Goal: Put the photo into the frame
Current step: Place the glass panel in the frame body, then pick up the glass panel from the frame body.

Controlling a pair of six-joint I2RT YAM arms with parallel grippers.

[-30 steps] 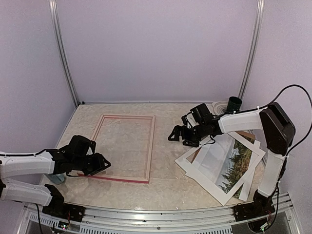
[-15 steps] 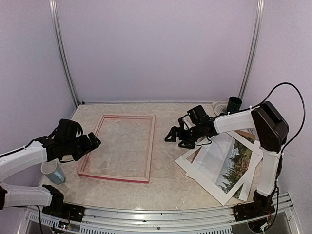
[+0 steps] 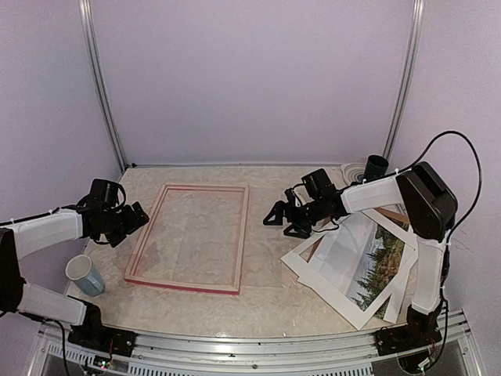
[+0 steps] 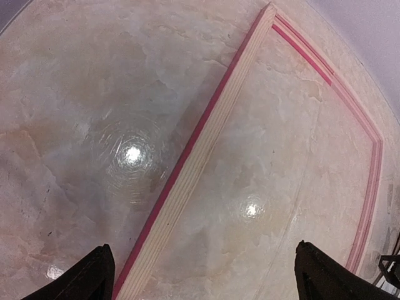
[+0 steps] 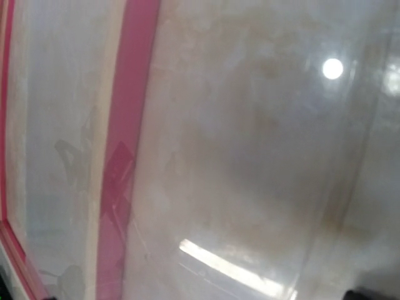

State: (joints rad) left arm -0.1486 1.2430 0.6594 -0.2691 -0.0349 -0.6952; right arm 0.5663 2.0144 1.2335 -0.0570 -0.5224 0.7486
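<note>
Photo (image 3: pixel 377 265) lies beside frame (image 3: pixel 243 235), its printed side up, likely for loading; left claw (image 3: pixel 133 221), right claw (image 3: pixel 275 218) spread, empty.

- Top view: bright, even, diffuse light from above; walls (image 3: pixel 250 78) pale lilac, only faint soft shadows on the table (image 3: pixel 266 298).
- Sharp all over; side posts (image 3: pixel 101 86) bow slightly, wide lens.
- Left wrist view: two round lamp reflections on the glossy table, frame (image 4: pixel 206 144) edge crisp, heavy fisheye curve at the borders.
- Right wrist view: out of focus, washed out; round glare top right, bright streak low centre, frame's pink strip smeared.
</note>
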